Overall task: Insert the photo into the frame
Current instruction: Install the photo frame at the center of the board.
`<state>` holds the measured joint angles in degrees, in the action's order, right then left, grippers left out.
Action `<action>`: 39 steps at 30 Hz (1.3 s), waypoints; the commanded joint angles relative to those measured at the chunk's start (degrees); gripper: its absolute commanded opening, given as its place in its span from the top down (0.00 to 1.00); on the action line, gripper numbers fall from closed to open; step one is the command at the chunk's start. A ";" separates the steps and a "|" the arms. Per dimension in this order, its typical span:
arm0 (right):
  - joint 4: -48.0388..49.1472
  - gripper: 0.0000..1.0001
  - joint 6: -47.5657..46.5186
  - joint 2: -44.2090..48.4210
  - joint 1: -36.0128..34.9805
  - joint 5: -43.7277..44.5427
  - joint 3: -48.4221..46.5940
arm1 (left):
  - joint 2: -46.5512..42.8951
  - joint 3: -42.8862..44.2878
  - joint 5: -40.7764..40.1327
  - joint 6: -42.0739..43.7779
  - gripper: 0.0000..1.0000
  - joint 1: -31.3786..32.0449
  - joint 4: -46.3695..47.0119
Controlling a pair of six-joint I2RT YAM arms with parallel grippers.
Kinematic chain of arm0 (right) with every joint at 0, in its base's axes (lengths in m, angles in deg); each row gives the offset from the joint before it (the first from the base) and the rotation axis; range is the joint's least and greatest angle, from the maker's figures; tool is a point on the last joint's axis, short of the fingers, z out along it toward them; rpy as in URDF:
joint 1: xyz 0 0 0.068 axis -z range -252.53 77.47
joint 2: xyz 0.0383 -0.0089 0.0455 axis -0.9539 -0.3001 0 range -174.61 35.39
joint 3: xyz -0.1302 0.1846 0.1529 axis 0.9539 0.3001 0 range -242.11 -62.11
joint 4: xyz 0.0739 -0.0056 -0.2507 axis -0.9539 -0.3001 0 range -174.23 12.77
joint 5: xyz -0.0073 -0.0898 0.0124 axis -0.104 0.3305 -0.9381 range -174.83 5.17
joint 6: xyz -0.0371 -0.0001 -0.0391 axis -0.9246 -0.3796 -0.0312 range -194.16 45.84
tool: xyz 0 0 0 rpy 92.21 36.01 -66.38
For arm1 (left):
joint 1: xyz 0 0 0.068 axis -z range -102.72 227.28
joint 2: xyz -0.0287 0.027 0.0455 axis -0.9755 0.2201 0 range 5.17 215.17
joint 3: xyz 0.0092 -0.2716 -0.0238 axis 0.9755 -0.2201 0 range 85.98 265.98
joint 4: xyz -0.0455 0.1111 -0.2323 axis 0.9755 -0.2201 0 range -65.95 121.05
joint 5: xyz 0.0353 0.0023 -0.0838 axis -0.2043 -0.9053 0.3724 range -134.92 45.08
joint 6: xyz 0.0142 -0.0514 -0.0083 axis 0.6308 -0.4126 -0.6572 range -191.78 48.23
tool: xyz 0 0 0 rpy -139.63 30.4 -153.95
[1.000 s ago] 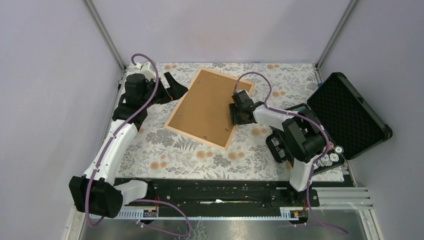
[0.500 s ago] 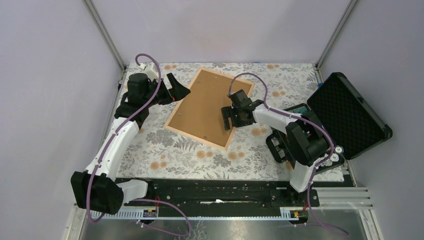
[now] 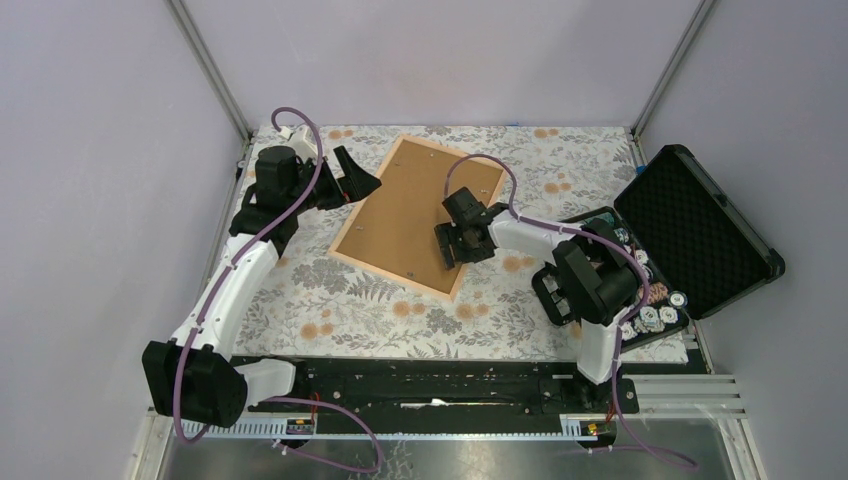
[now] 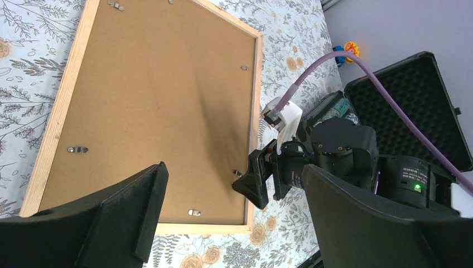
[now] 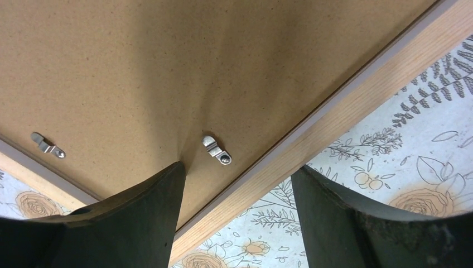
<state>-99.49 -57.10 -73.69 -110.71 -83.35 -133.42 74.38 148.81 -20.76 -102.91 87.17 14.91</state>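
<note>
Right gripper hangs low over the near-right side of the frame. Jaws are spread and grip nothing. In the right wrist view one finger comes down at the brown board and the other finger sits outside the wooden rail over the flowered tabletop; cannot tell if the inner tip touches the board. A small metal clip lies on the board just beside that inner tip, and a second clip sits further along near the next rail.

The photo lies inside the frame, plain board back up, print side hidden. The frame lies flat mid-tabletop, turned at an angle, with one corner pointing to the far wall.

Left gripper hovers off the frame's far-left side, above the tabletop. Its jaws are wide apart and hold nothing.

An open black case with foam lining sits at the right edge, apart from the frame.
</note>
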 commanded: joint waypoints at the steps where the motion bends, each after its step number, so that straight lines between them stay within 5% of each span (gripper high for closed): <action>1: -1.10 0.24 1.86 -1.33 -1.46 4.49 -2.90 | -0.62 0.23 0.84 0.10 0.01 -0.31 3.09; 13: -1.63 0.33 4.60 -5.06 -1.47 9.81 -6.75 | -1.18 0.02 0.42 0.06 0.01 -0.23 3.17; 24: -1.76 0.25 6.54 -6.84 -1.38 9.91 -9.51 | -1.42 -0.11 0.53 0.10 0.01 -0.18 3.37; 29: -2.29 0.35 6.96 -7.82 -1.38 10.85 -10.54 | -1.26 -0.17 0.54 0.20 0.01 -0.18 3.46; 39: -4.61 0.74 10.42 -9.19 -1.24 10.99 -11.35 | -1.22 -0.27 0.36 0.49 0.01 0.05 3.61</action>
<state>-104.27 -48.82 -80.27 -111.43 -71.97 -143.58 74.29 148.81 -20.89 -102.89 87.20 15.28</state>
